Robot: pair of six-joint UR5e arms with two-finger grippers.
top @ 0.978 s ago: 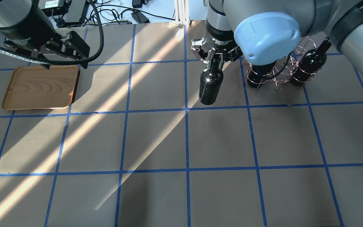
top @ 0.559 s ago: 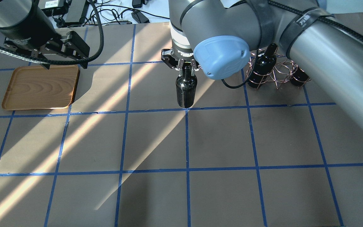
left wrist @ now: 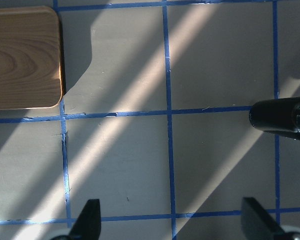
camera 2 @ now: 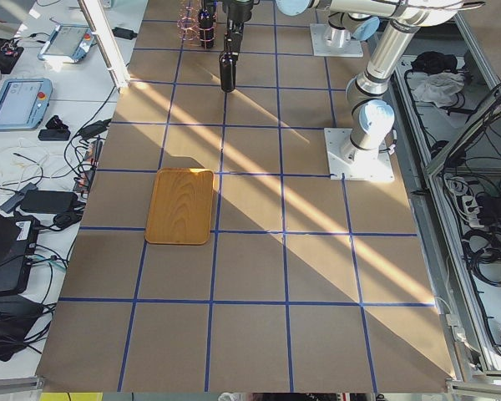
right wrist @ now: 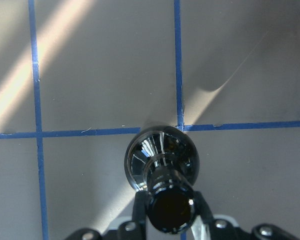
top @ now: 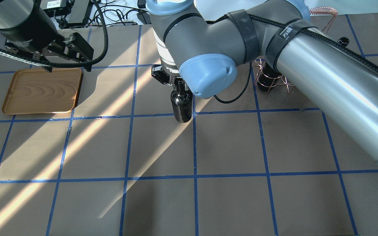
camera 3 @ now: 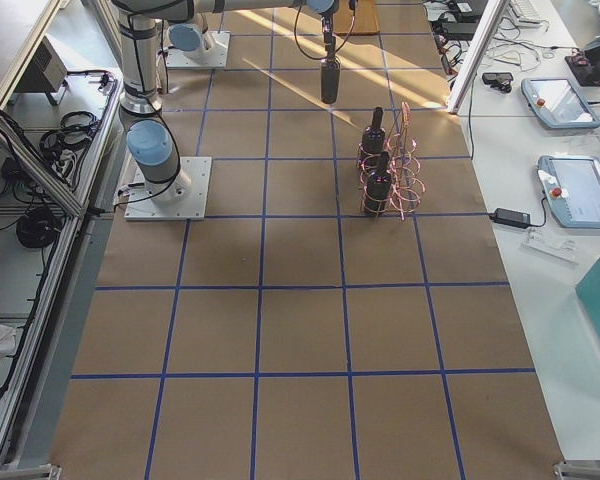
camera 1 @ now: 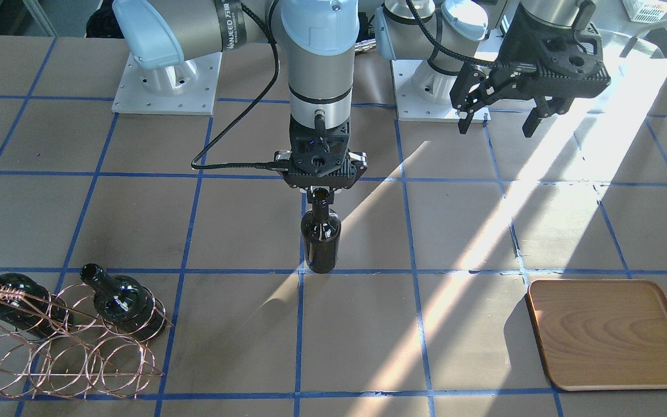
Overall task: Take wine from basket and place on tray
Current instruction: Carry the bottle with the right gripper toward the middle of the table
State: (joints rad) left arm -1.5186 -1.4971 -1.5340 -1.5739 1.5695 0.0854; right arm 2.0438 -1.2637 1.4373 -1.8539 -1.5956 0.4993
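The wine [camera 1: 321, 240] is a dark glossy bottle, upright near the table's middle. My right gripper [camera 1: 321, 194] is shut on its neck from above. The bottle also shows in the overhead view [top: 181, 106] and the right wrist view [right wrist: 162, 160]. Its base is over a blue line crossing; I cannot tell if it touches the table. The copper wire basket [camera 1: 67, 347] holds two other dark bottles [camera 1: 122, 301]. The wooden tray [camera 1: 611, 336] lies empty at the table's far side, and in the overhead view [top: 41, 90]. My left gripper [camera 1: 497, 128] is open and empty above the table, away from the tray.
The table is brown with blue tape grid lines and sunlit stripes. In the overhead view my right arm [top: 323, 82] hides most of the basket [top: 271, 80]. Cables and devices [top: 77, 9] lie beyond the table's far edge.
My right gripper has carried the wine bottle leftward from beside the basket to the table's middle, and a little lower. My left arm has not moved.
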